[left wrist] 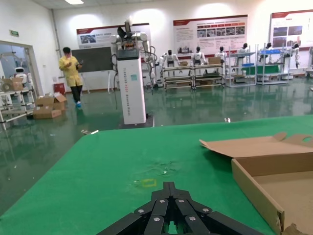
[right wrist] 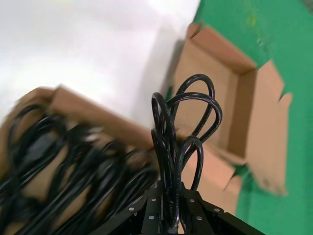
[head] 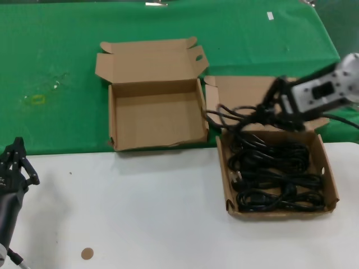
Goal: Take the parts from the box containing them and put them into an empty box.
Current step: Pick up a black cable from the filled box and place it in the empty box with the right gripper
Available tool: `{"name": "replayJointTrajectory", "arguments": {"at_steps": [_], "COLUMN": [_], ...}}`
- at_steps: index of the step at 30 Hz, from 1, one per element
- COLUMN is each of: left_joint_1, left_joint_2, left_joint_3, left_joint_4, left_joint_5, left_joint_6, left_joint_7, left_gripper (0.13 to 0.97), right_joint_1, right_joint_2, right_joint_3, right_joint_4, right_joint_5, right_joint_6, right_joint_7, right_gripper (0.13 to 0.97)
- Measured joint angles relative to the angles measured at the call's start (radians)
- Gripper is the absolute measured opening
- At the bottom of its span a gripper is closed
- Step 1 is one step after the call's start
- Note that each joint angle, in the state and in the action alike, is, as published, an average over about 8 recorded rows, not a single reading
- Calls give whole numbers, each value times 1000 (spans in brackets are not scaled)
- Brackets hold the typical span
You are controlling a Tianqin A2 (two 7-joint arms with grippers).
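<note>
Cord in play: one black power cord (head: 235, 115) is up off the pile, loops dangling over the back edge of the full box (head: 332, 179), which sits on the right side of the counter (head: 140, 213).
Rest of the cords: a whole heap of cords (head: 277, 179) is lying in that box, looks like several bundles.
Empty box: the empty box (head: 115, 126) is just to the left, lid flaps splayed out, nothing inside that I can see.
Progress: early days I'd say, nothing dropped off yet, pretty much the whole pile left to move.
Right gripper: the right gripper (head: 269, 109) is above the far end of the full box, clamped tight on the cord; the wrist view shows the loops (right wrist: 188, 127) sticking straight out from between the fingers.
Left gripper: the left gripper (head: 17, 162) is parked at the near left edge of the counter, fingers together, holding nothing.
Next bit: guessing a swing left over the empty box, watch the trailing loops don't snag the wall.
</note>
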Motion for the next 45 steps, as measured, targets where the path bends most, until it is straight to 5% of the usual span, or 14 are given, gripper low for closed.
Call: {"name": "replayJointTrajectory", "arguments": {"at_steps": [23,45], "left_joint_1": [0,0], "left_joint_2": [0,0], "left_joint_3": [0,0], "left_joint_4": [0,0], "left_joint_5": [0,0], "left_joint_6": [0,0], "left_joint_7": [0,0], "left_gripper": [144,144], "right_joint_1": [184,279], "right_joint_2": [-423,-594], "right_joint_3": [-124,-139], "right_joint_4": [-351,-784], "right_joint_5": [-100,-66], "right_joint_6": [191,366], "right_joint_7": [-3,-209], "right_gripper": [195,194]}}
